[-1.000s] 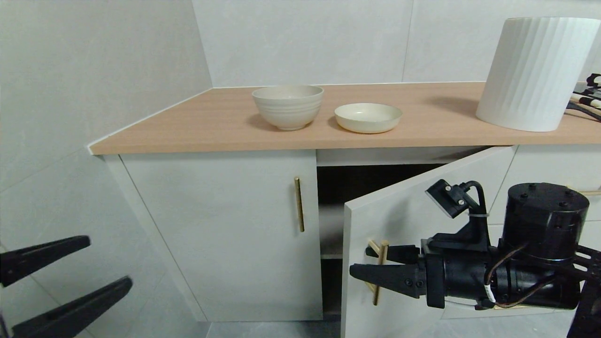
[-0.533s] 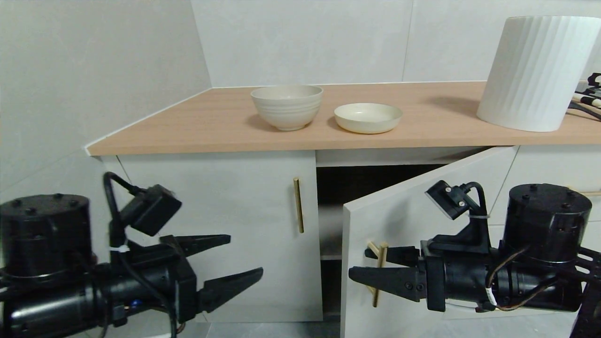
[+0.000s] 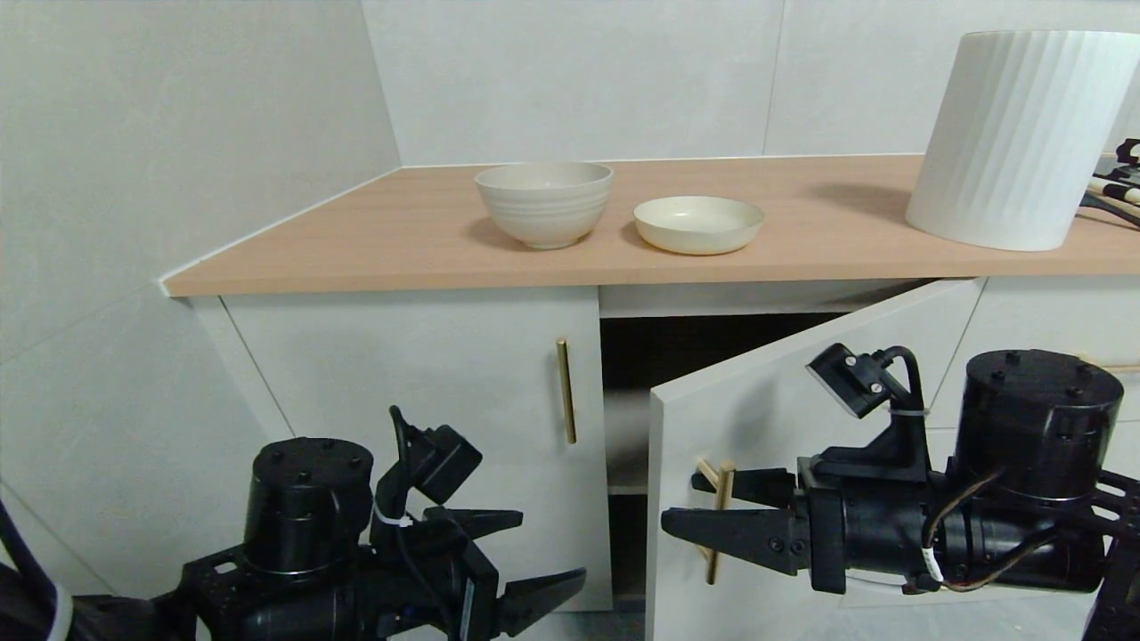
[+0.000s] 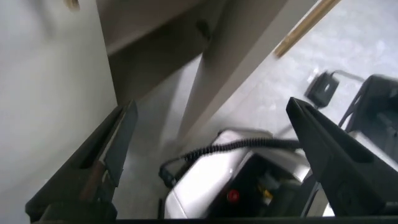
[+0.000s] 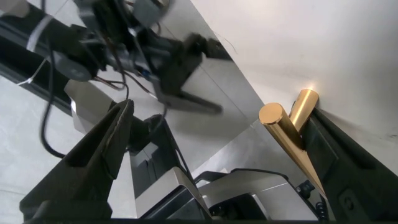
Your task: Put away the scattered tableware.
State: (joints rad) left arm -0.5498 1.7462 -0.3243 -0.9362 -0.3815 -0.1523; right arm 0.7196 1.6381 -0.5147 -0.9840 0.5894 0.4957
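Note:
A beige ribbed bowl (image 3: 543, 203) and a shallow cream plate (image 3: 698, 223) stand side by side on the wooden countertop (image 3: 374, 240). Below them the right cabinet door (image 3: 784, 392) hangs partly open. My right gripper (image 3: 681, 500) is open, and the door's gold handle (image 3: 720, 521) stands between its fingers. In the right wrist view the handle (image 5: 292, 127) lies close to one finger of the gripper (image 5: 221, 115). My left gripper (image 3: 543, 552) is open and empty, low in front of the shut left door (image 3: 427, 427); the left wrist view shows the gripper (image 4: 211, 109) facing the floor and the door's edge.
A tall white ribbed container (image 3: 1015, 133) stands at the counter's right end, with utensil handles (image 3: 1113, 191) beyond it. The shut left door carries a gold handle (image 3: 566, 390). A shelf (image 3: 628, 445) shows inside the open cabinet. A tiled wall bounds the left.
My left arm has swung in from the lower left edge toward the middle, ending low before the left door with its fingers still open. The right gripper and door have barely moved.

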